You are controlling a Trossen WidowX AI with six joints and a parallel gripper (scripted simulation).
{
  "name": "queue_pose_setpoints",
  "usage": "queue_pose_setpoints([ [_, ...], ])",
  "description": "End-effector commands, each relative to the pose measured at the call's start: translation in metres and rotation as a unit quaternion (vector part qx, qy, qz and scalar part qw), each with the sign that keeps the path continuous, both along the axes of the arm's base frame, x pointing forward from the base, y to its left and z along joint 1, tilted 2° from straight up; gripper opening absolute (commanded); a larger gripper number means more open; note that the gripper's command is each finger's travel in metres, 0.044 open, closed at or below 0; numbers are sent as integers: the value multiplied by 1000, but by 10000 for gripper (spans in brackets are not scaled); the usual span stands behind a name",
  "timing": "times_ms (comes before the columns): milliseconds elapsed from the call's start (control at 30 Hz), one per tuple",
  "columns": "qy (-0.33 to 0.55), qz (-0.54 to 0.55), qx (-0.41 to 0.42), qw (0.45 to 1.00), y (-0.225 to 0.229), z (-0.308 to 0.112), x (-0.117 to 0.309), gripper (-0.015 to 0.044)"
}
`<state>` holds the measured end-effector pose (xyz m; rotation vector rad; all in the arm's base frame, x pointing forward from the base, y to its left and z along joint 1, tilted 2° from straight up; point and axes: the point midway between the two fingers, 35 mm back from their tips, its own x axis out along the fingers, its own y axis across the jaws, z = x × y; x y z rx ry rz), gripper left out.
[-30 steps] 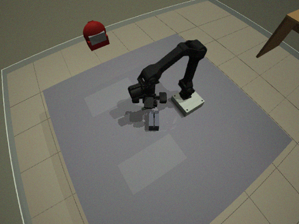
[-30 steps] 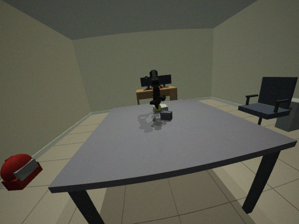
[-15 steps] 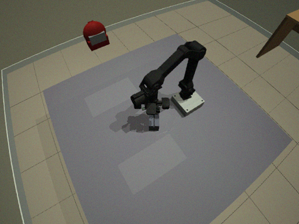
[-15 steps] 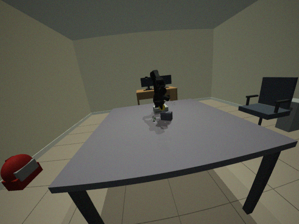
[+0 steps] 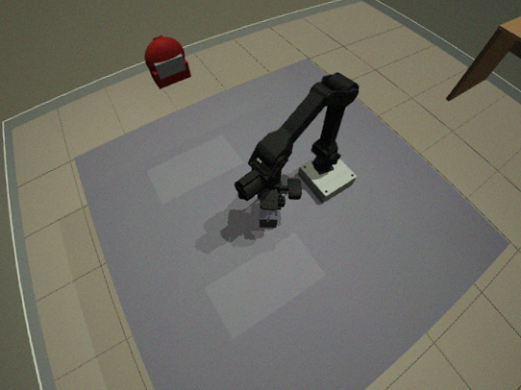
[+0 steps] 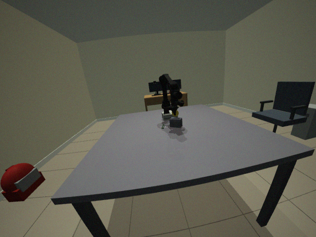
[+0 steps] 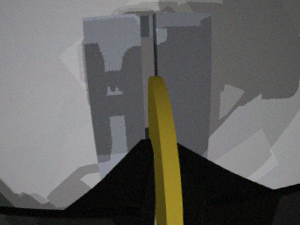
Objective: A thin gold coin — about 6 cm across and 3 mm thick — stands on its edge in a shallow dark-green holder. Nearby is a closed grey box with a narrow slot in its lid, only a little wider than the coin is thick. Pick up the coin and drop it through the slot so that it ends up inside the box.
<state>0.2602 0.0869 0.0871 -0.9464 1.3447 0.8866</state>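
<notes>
My gripper [image 6: 175, 111] [image 7: 155, 149] is shut on the gold coin [image 6: 176, 113] [image 7: 165, 178], which stands on edge between the fingertips. The closed grey box [image 5: 268, 222] [image 6: 176, 122] [image 7: 187, 84] stands below. In the wrist view its narrow slot [image 7: 147, 70] runs lengthwise up the picture. The coin's far edge overlaps the right side of the slot, and the coin leans slightly off the slot's line. The coin's lower part hides the near end of the slot. The dark-green holder [image 6: 162, 126] lies left of the box in the exterior view, without the coin.
The arm's white base block [image 5: 331, 180] [image 6: 167, 115] stands close behind the box. The tabletop [image 5: 387, 269] [image 6: 153, 158] carries the arm's shadows beside the box. A red object [image 5: 165, 58] [image 6: 21, 180] is beyond the table edge.
</notes>
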Motion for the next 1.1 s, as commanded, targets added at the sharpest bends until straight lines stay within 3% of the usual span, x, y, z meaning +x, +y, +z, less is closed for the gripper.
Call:
queue_pose_setpoints([
  [0, -1, -2, 0, 1000, 0, 1, 1, 0],
  [1067, 2, -3, -1, 1000, 2, 1, 1, 0],
])
